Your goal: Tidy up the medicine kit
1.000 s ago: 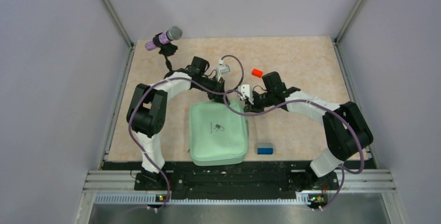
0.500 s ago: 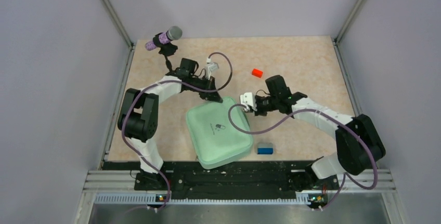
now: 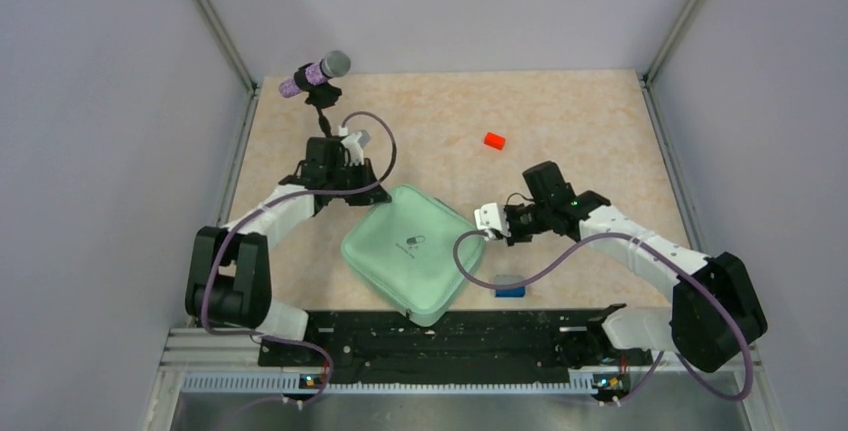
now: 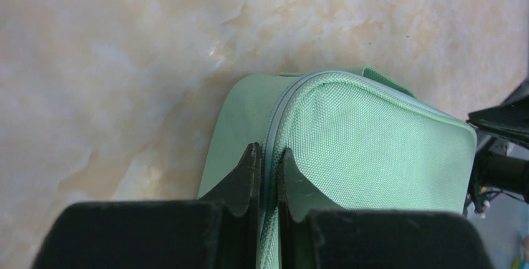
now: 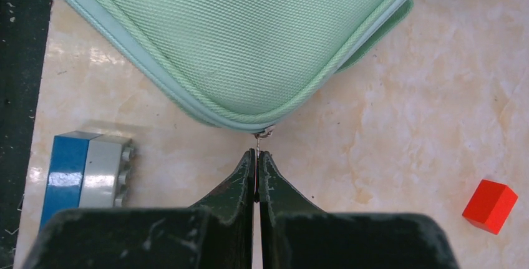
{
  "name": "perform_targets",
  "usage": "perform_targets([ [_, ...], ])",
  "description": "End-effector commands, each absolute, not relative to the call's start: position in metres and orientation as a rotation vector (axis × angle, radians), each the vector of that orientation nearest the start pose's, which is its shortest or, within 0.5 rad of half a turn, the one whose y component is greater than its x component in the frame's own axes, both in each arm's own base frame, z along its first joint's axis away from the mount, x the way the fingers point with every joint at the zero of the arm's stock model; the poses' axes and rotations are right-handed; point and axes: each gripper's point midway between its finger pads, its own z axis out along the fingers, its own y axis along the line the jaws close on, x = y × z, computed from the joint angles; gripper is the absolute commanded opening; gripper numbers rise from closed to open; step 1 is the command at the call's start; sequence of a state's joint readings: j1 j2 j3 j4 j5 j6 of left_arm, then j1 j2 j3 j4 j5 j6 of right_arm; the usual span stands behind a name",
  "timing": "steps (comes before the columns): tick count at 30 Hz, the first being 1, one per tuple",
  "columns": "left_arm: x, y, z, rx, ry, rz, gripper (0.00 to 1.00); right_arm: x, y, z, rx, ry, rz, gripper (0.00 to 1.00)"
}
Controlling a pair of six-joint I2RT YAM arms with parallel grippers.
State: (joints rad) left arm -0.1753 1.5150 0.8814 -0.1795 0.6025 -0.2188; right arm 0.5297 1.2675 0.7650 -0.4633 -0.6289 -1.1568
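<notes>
The medicine kit [image 3: 415,251] is a mint-green fabric case with a small pill icon, lying corner-on near the front edge. My left gripper [image 3: 373,189] is at its far corner; in the left wrist view the gripper [image 4: 268,150] is shut on the piped rim of the kit [image 4: 374,138]. My right gripper [image 3: 480,239] is at the kit's right corner. In the right wrist view it [image 5: 256,152] is shut on the thin metal zipper pull [image 5: 263,133], which hangs from the corner of the kit [image 5: 249,32].
A blue and grey block [image 3: 510,287] lies right of the kit near the front edge, and shows in the right wrist view [image 5: 75,172]. An orange-red block [image 3: 494,140] sits further back; it also shows in the right wrist view [image 5: 490,205]. A microphone on a stand [image 3: 318,73] is at the back left.
The kit has turned counterclockwise from square-on to corner-on and shifted slightly left. My left arm has swung left with its corner. My right gripper has moved nearer and to the right.
</notes>
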Motion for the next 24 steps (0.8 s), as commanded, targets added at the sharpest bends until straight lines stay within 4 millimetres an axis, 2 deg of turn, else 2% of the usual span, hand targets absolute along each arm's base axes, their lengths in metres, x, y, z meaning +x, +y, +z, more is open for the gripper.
perform_targets([
  [1, 0.372, -0.071, 0.108, -0.313, 2.258, -0.421, 0.0, 0.185, 0.204, 0.087, -1.912, 1.513, 0.654, 0.0],
  [4, 0.359, -0.054, 0.093, -0.528, 2.267, -0.465, 0.0, 0.187, 0.215, 0.091, -1.803, 1.567, 0.724, 0.0],
  [7, 0.349, -0.067, 0.093, -0.557, 2.224, -0.646, 0.0, 0.195, 0.227, 0.096, -1.701, 1.602, 0.768, 0.0],
  [8, 0.349, -0.073, 0.099, -0.532, 2.188, -0.705, 0.02, 0.199, 0.231, 0.097, -1.678, 1.608, 0.769, 0.0],
  [10, 0.343, -0.08, 0.109, -0.481, 2.179, -0.74, 0.3, 0.208, 0.235, 0.098, -1.65, 1.611, 0.753, 0.0],
  [11, 0.342, -0.078, 0.117, -0.433, 2.176, -0.718, 0.4, 0.214, 0.236, 0.098, -1.644, 1.606, 0.729, 0.0],
  [13, 0.345, -0.077, 0.139, -0.287, 2.162, -0.665, 0.5, 0.224, 0.236, 0.098, -1.644, 1.594, 0.68, 0.0],
  [15, 0.346, -0.08, 0.161, -0.107, 2.131, -0.618, 0.52, 0.231, 0.236, 0.094, -1.662, 1.58, 0.645, 0.0],
  [19, 0.339, -0.126, 0.196, 0.319, 2.022, -0.657, 0.53, 0.242, 0.234, 0.086, -1.713, 1.535, 0.57, 0.0],
  [22, 0.336, -0.163, 0.203, 0.621, 1.933, -0.696, 0.54, 0.25, 0.235, 0.086, -1.723, 1.508, 0.528, 0.0],
  [24, 0.336, -0.184, 0.191, 0.779, 1.931, -0.753, 0.55, 0.254, 0.235, 0.089, -1.728, 1.474, 0.5, 0.0],
])
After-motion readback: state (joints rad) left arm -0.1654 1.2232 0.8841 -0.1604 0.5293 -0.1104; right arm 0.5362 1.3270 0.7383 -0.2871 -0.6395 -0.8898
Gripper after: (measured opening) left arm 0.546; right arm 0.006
